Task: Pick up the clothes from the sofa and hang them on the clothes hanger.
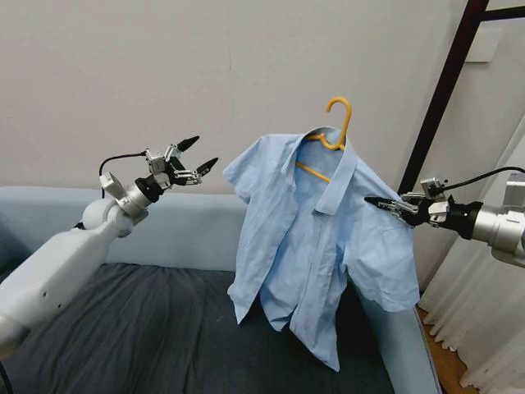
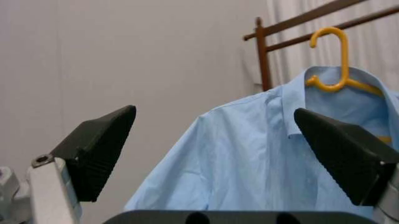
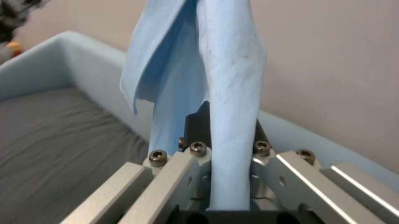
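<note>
A light blue shirt (image 1: 316,246) hangs on a yellow hanger (image 1: 336,123) in the air above the sofa's right end. The hanger's hook is free, touching nothing. My right gripper (image 1: 383,203) is shut on the shirt's shoulder fabric; in the right wrist view the blue cloth (image 3: 231,93) runs between the gripper's (image 3: 227,156) fingers. My left gripper (image 1: 197,158) stands open to the left of the shirt, level with its collar and apart from it. The left wrist view shows that gripper (image 2: 221,156) with black fingertips (image 2: 100,149) spread wide, and the shirt (image 2: 249,158) and hanger (image 2: 339,60) beyond them.
The sofa has a pale blue frame (image 1: 180,226) and a dark grey seat (image 1: 139,336). A dark wooden rack post (image 1: 439,98) slants up behind the shirt at the right. White curtains (image 1: 492,328) hang at the far right. A plain wall stands behind.
</note>
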Tool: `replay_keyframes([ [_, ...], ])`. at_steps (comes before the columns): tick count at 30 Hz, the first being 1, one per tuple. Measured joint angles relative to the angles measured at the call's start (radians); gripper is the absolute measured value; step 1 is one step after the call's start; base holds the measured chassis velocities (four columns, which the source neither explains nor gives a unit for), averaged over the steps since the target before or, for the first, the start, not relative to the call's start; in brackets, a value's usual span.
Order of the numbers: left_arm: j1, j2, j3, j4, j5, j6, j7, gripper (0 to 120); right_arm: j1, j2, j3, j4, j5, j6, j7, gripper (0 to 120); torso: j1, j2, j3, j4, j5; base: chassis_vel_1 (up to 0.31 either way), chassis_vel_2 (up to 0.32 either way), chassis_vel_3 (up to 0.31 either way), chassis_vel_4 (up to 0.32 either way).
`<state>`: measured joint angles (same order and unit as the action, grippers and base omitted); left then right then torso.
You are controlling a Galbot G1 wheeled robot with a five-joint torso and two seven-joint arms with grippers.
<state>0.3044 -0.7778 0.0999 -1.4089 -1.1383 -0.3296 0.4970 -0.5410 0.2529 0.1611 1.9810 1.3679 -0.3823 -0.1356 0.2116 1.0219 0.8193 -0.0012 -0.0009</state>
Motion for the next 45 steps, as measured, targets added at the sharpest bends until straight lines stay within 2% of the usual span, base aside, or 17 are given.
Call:
replay_keyframes([
  [1, 0.037, -0.003, -0.014, -0.046, 0.010, 0.020, -0.075, 100, 0.009, 0.014, 0.000, 0.019, 0.028, -0.023, 0.072, 2, 0.000, 0.000, 0.000, -0.0001, 0.0002, 0.000, 0.000, 0.000, 0.000],
  [2, 0.037, -0.003, -0.014, -0.046, 0.010, 0.020, -0.075, 100, 0.009, 0.014, 0.000, 0.019, 0.028, -0.023, 0.072, 2, 0.000, 0.000, 0.000, -0.0001, 0.0002, 0.000, 0.000, 0.000, 0.000],
  [4, 0.112, -0.010, -0.036, -0.146, 0.052, 0.072, -0.286, 100, 0.032, 0.046, -0.003, 0.050, 0.079, -0.080, 0.197, 2, 0.000, 0.000, 0.000, -0.0001, 0.0001, 0.000, 0.000, 0.000, 0.000],
  [6, 0.169, -0.016, -0.042, -0.233, 0.091, 0.121, -0.457, 100, 0.044, 0.074, -0.008, 0.061, 0.095, -0.107, 0.246, 2, 0.000, 0.000, 0.000, 0.0002, 0.0004, 0.000, 0.000, 0.000, 0.000],
  [11, 0.230, -0.030, -0.028, -0.331, 0.170, 0.158, -0.581, 100, 0.078, 0.117, -0.025, 0.074, 0.105, -0.165, 0.315, 2, 0.000, 0.000, 0.000, 0.0000, 0.0006, 0.000, 0.000, 0.000, 0.000],
  [14, 0.250, -0.046, -0.013, -0.353, 0.208, 0.160, -0.588, 100, 0.110, 0.133, -0.034, 0.079, 0.122, -0.207, 0.355, 2, 0.000, 0.000, 0.000, 0.0001, 0.0006, 0.000, 0.000, 0.000, 0.000],
  [18, 0.266, -0.093, 0.017, -0.347, 0.252, 0.149, -0.561, 100, 0.170, 0.153, -0.045, 0.090, 0.169, -0.260, 0.433, 2, 0.000, 0.000, 0.000, 0.0001, 0.0005, 0.000, 0.000, 0.000, 0.000],
  [24, 0.247, -0.190, 0.066, -0.268, 0.296, 0.122, -0.527, 100, 0.230, 0.170, -0.051, 0.105, 0.246, -0.310, 0.529, 2, 0.000, 0.000, 0.000, 0.0002, 0.0002, 0.000, 0.000, 0.000, 0.000],
  [26, 0.198, -0.254, 0.112, -0.202, 0.280, 0.088, -0.470, 100, 0.233, 0.169, -0.051, 0.119, 0.269, -0.321, 0.556, 2, 0.000, 0.000, 0.000, -0.0001, 0.0006, 0.000, 0.000, 0.000, 0.000],
  [30, 0.140, -0.292, 0.156, -0.144, 0.238, 0.061, -0.394, 100, 0.237, 0.171, -0.050, 0.128, 0.285, -0.326, 0.576, 2, 0.000, 0.000, 0.000, -0.0002, 0.0004, 0.000, 0.000, 0.000, 0.000],
  [32, 0.034, -0.337, 0.223, -0.036, 0.185, 0.003, -0.231, 100, 0.249, 0.182, -0.047, 0.139, 0.308, -0.337, 0.597, 2, 0.000, 0.000, 0.000, -0.0002, 0.0006, 0.000, 0.000, 0.000, 0.000],
  [33, 0.013, -0.345, 0.232, -0.013, 0.178, -0.005, -0.193, 100, 0.252, 0.184, -0.046, 0.141, 0.313, -0.341, 0.602, 2, 0.000, 0.000, 0.000, -0.0001, 0.0005, 0.000, 0.000, 0.000, 0.000],
  [35, -0.077, -0.379, 0.265, 0.102, 0.157, -0.032, -0.042, 100, 0.256, 0.193, -0.046, 0.145, 0.323, -0.350, 0.612, 2, 0.000, 0.000, 0.000, -0.0002, 0.0006, 0.000, 0.000, 0.000, 0.000],
  [36, -0.077, -0.379, 0.265, 0.102, 0.157, -0.032, -0.042, 100, 0.256, 0.193, -0.046, 0.145, 0.323, -0.350, 0.612, 2, 0.000, 0.000, 0.000, -0.0002, 0.0006, 0.000, 0.000, 0.000, 0.000],
  [40, -0.169, -0.423, 0.285, 0.257, 0.153, -0.061, 0.107, 93, 0.249, 0.209, -0.039, 0.144, 0.318, -0.351, 0.612, 2, 0.000, 0.000, 0.000, 0.0002, 0.0006, 0.000, 0.000, 0.000, 0.000],
  [41, -0.169, -0.423, 0.285, 0.257, 0.153, -0.061, 0.107, 93, 0.249, 0.209, -0.039, 0.144, 0.318, -0.351, 0.612, 2, 0.000, 0.000, 0.000, 0.0002, 0.0006, 0.000, 0.000, 0.000, 0.000],
  [45, -0.199, -0.445, 0.283, 0.342, 0.152, -0.075, 0.227, 75, 0.249, 0.218, -0.036, 0.135, 0.308, -0.351, 0.606, 2, 0.000, 0.000, 0.000, 0.0001, 0.0004, 0.000, 0.000, 0.000, 0.000],
])
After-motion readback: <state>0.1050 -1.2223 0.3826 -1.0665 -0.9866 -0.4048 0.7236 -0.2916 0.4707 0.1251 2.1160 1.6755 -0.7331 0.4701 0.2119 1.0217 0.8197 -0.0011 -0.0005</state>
